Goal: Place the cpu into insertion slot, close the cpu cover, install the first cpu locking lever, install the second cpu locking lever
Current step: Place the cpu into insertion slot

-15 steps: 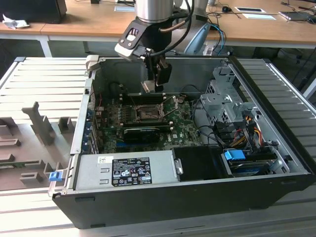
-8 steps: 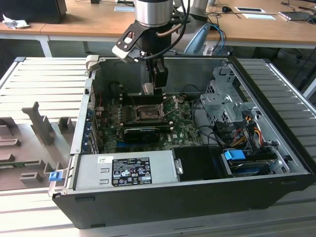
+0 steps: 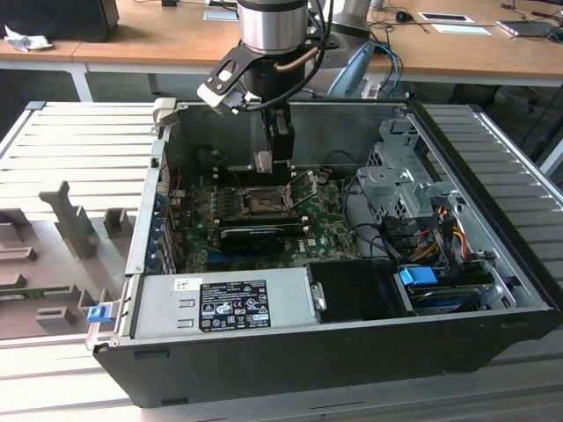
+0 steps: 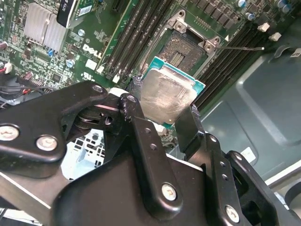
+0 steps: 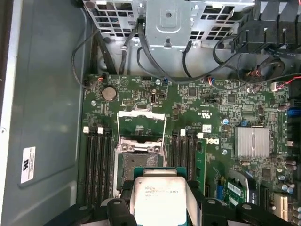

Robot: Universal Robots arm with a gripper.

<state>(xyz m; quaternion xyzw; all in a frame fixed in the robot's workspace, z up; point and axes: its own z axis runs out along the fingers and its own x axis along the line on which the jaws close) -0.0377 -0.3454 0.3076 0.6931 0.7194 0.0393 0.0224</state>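
Cpu (image 4: 167,96) | jaws clamp its opp. edges | metal top up | over insertion slot (image 4: 181,52), apart | cpu cover (image 5: 141,114) open

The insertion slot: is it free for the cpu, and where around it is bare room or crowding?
The insertion slot lies open and empty, its cpu cover raised. Bare room: the grey case panel beside the green board. Crowded: memory slots flank it; cables beyond. The gripper holds the cpu.
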